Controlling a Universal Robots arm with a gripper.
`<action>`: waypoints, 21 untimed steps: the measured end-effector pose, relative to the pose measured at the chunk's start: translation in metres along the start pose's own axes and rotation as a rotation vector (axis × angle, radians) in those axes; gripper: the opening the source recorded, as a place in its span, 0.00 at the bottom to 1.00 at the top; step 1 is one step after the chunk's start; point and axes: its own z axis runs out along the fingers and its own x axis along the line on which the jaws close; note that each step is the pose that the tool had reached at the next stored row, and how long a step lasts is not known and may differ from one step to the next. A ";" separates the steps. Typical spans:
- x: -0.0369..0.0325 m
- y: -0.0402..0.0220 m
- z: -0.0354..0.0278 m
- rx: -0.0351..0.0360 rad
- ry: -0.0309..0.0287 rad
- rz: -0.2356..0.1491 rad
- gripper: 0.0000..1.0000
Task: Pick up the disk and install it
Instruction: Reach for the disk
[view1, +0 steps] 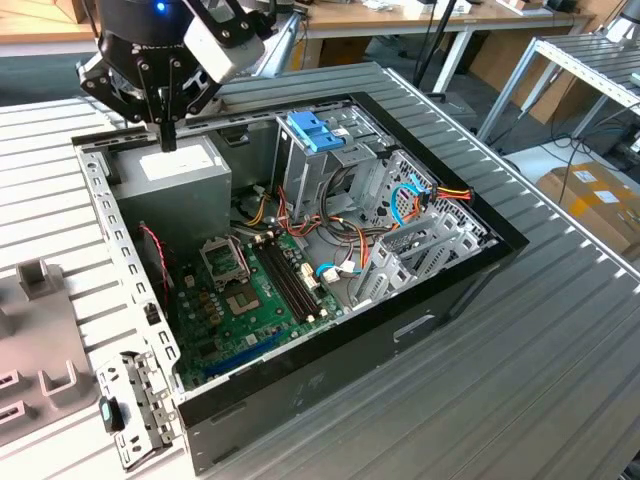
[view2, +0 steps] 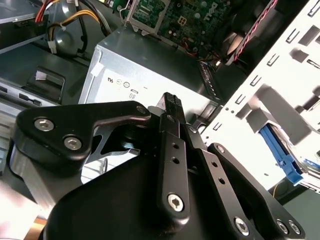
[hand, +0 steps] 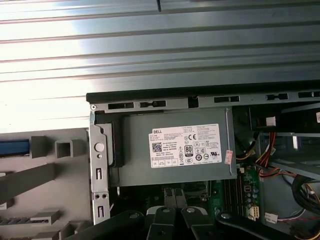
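Disk: I cannot tell where it lies from what I can see here.
Gripper (view1: 166, 133): upper left of the exterior view, fingers pressed together with nothing between them, tips pointing straight down over the grey metal box. I cannot tell whether they touch it.
Grey metal box (view1: 175, 172): set in the corner of the case at the upper left of the exterior view, its white sticker facing up. The first wrist view looks flat onto that sticker (hand: 185, 145).
Light-blue bracket (view1: 314, 131): top centre of the exterior view, on the metal drive cage, to the exterior view's right of the box.
Green board (view1: 250, 300): flat on the case floor at mid-frame, with red, orange and yellow wires running along its upper right side.
Black case (view1: 350, 335): lying open side up on a ribbed metal table (view1: 530, 380).
Pale tray (view1: 40, 330): lower left of the exterior view, just beside the case.
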 end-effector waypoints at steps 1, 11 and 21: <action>0.0007 -0.0001 0.0000 0.0000 0.0000 0.000 0.11; 0.0088 -0.0007 -0.0003 0.0001 0.0000 0.000 0.11; 0.0218 -0.0017 -0.0006 0.0000 0.0000 0.000 0.11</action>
